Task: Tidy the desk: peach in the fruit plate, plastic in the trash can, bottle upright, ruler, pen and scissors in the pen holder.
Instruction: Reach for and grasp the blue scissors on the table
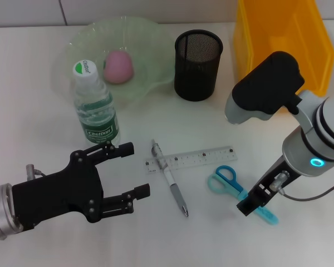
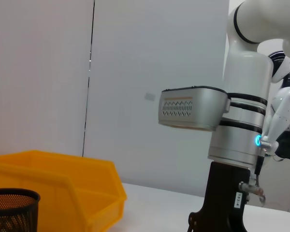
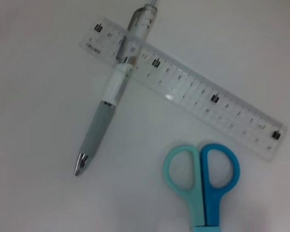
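Right gripper [image 1: 257, 204]: low over scissors' [image 1: 229, 181] blade end; finger state cannot be told.
Scissors: flat on desk, just beside ruler [image 1: 192, 157].
Advice: centre over sheath before clamping (pen [image 1: 170, 178] crosses ruler).
Left gripper [image 1: 125, 172]: spread wide, idle.

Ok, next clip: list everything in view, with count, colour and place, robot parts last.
desk: one, white, under everything.
fruit plate: one, pale green, far left.
peach: one, pink, in the fruit plate.
bottle: one, clear with green label, upright before the plate.
pen holder: one, black mesh, far centre.
trash can: one, orange-yellow, far right.
ruler: one, clear, centre.
pen: one, white and grey, across the ruler.
scissors: one, light blue, beside the ruler.
left pincer: black, open, near left.
right pincer: over the scissors' blades.
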Robot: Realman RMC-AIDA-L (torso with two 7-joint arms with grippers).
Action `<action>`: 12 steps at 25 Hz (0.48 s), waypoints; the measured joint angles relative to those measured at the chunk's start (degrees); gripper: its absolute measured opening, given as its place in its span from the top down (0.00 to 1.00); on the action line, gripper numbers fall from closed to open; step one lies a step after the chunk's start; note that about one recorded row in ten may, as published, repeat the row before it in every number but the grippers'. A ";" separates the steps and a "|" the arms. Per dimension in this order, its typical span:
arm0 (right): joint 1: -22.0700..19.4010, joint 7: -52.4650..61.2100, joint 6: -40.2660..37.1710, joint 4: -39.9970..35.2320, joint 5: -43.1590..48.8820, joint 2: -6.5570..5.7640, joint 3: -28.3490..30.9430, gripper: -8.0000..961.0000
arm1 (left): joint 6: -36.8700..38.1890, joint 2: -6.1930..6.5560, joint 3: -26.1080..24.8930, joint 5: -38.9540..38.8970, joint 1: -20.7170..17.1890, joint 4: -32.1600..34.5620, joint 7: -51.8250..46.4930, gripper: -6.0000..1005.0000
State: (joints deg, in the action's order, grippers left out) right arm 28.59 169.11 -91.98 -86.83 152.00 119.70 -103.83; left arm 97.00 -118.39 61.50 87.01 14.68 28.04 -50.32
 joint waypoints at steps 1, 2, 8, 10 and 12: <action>-0.05 0.04 0.17 0.05 -0.01 0.02 -0.21 0.16 | -0.07 0.00 0.01 0.00 0.00 0.00 0.00 0.19; -0.12 0.07 0.35 0.09 -0.02 0.04 -0.41 0.17 | -0.07 0.00 0.01 0.00 0.00 0.00 0.00 0.19; -0.36 0.18 1.95 0.96 -0.04 0.09 -1.14 0.24 | -0.09 0.00 0.03 -0.01 0.00 0.00 -0.07 0.19; -0.35 0.19 2.10 1.26 -0.04 0.10 -1.30 0.26 | -0.09 0.00 0.03 -0.01 0.00 0.00 -0.07 0.19; -0.32 0.20 2.38 1.59 -0.07 0.14 -1.56 0.28 | -0.09 0.00 0.06 -0.01 0.00 0.00 -0.07 0.19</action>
State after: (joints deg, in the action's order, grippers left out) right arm 28.27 169.31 -89.60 -85.24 151.93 119.84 -105.39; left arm 96.91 -118.39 61.56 87.01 14.68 28.04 -50.38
